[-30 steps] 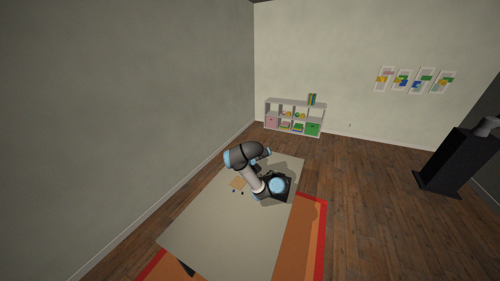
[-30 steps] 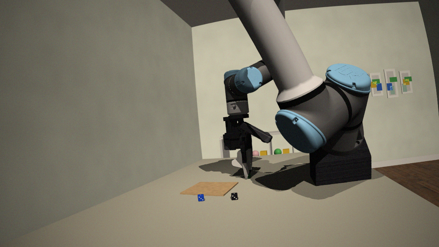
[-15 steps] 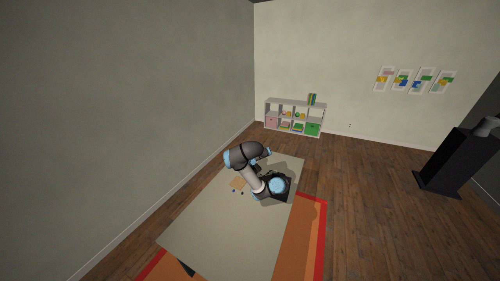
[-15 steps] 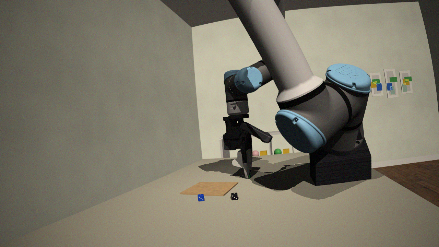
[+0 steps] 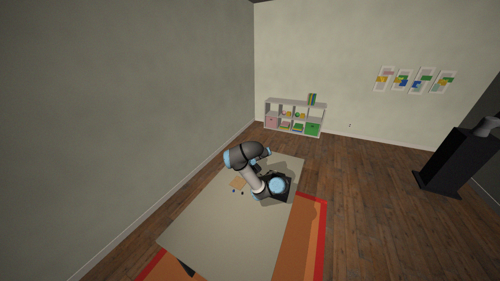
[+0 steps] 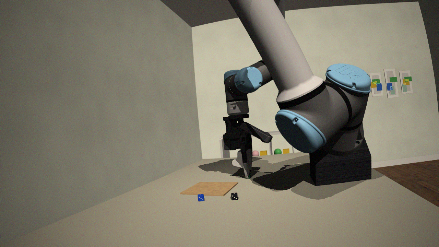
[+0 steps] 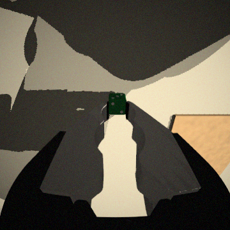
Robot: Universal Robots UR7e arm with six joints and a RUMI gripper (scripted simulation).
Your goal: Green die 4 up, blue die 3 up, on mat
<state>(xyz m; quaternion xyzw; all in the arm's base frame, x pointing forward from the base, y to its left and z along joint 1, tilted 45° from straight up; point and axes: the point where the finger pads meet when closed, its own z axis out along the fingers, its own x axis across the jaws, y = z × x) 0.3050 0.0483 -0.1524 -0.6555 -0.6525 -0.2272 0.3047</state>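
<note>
The top view looked steeply down from high and far off, the bench (image 5: 223, 223) (image 6: 128, 221) towards six o'clock. The exterior view faced low along it, nearer; both shared the mat (image 5: 237, 182) (image 6: 210, 188) (image 7: 204, 137). The wrist view peered closely down between the jaws.

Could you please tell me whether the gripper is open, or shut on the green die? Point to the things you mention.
The gripper (image 6: 248, 177) (image 7: 116, 102) is shut on the green die (image 7: 117, 104): in the wrist view, a fingertip presses against each side of it.
</note>
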